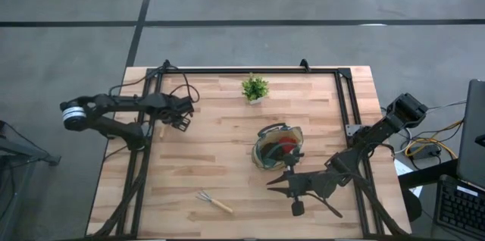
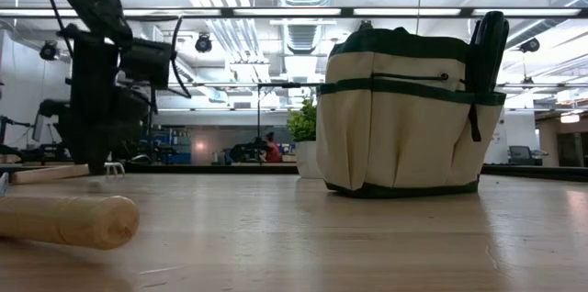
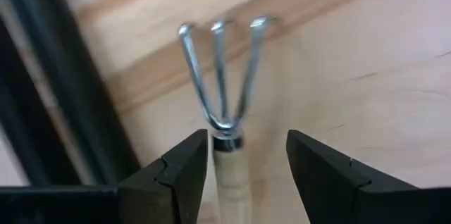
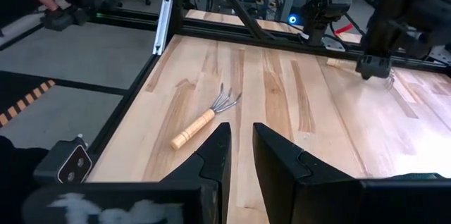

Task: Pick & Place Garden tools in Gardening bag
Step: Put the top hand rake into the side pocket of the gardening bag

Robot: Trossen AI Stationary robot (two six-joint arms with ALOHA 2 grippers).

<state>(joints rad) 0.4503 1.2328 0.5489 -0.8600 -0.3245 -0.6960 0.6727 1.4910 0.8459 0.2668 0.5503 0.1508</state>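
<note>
**Kid:** What is your left gripper [image 3: 245, 175] doing?

**Me:** It is down low at the left edge of the table [image 1: 227, 142], by the black frame rail [image 1: 144, 165]. My two fingers [image 3: 176, 178] are spread apart. A little rake [image 3: 224, 111] lies between them. It has three shiny metal prongs and a pale wood handle. One finger is right up against the handle. The other finger is a bit away from it. I am not squeezing it.

**Kid:** And your right gripper [image 4: 241, 157]?

**Me:** It is at the front right part of the table. Its fingers are almost together, with just a thin gap. There is nothing in them. They hang over bare wood.

**Kid:** Where is the bag?

**Me:** The bag [image 1: 277, 147] stands near the middle of the table, a bit to the right. It is tan with dark green trim. From above I can see something red and something dark inside it. From the side I see a dark handle [image 2: 487, 49] sticking up at its edge.

**Kid:** Is there another tool?

**Me:** Yes. A second rake [image 1: 214, 201] lies flat near the front edge, well apart from the bag. My right gripper points toward it.

**Kid:** What is the green thing?

**Me:** A small potted plant [image 1: 255, 88] at the back of the table.
</note>
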